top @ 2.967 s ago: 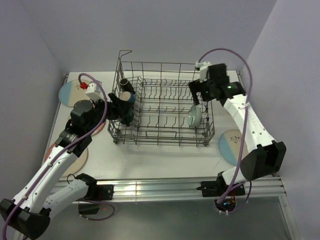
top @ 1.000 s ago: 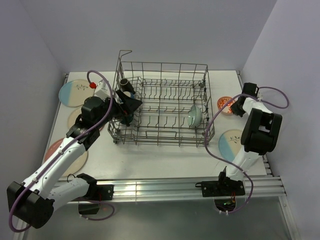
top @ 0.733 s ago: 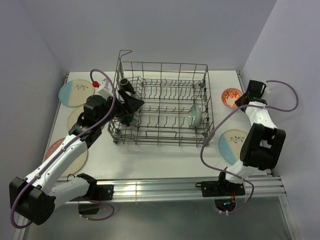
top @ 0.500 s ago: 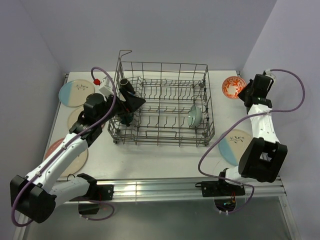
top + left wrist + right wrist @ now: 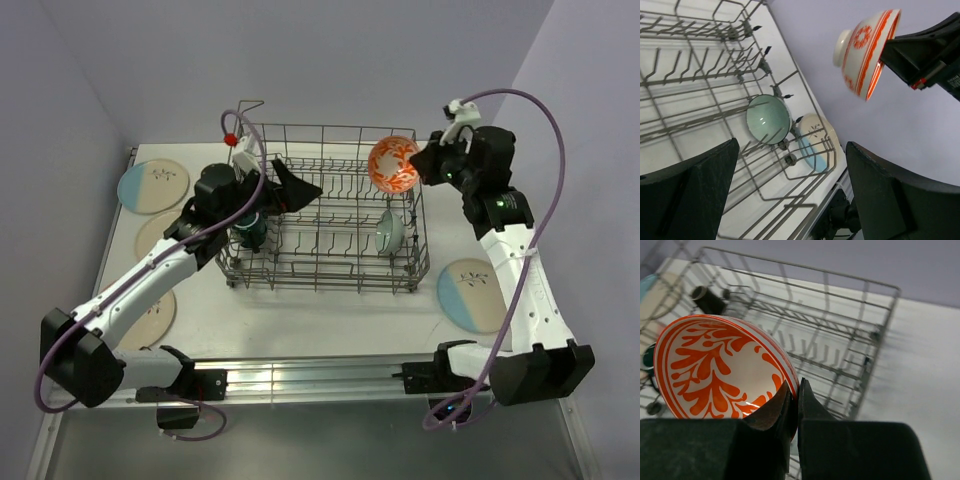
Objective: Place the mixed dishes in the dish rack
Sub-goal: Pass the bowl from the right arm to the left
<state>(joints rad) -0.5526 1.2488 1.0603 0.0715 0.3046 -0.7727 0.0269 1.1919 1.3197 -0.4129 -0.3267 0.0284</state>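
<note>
The orange-red bowl (image 5: 393, 163) hangs tipped on its side in the air above the far right corner of the dish rack (image 5: 320, 283), patterned inside turned up and toward the right claw; below it, inside the rack's right end, the pale green bowl (image 5: 390, 232) stands on edge among the tines, and the tall wire wall rises between that end and the blue-and-cream plate (image 5: 470, 293) lying on the table to the right; a teal mug (image 5: 250, 232) sits in the rack's left end; the right claw (image 5: 425, 165) is pressed thin on the orange-red bowl's rim; the left claw (image 5: 290, 185) hovers over the rack's left half, spread wide and holding nothing; a second ago the orange-red bowl was down beside the rack's right side, and the left claw was nearer the rack's left wall.
</note>
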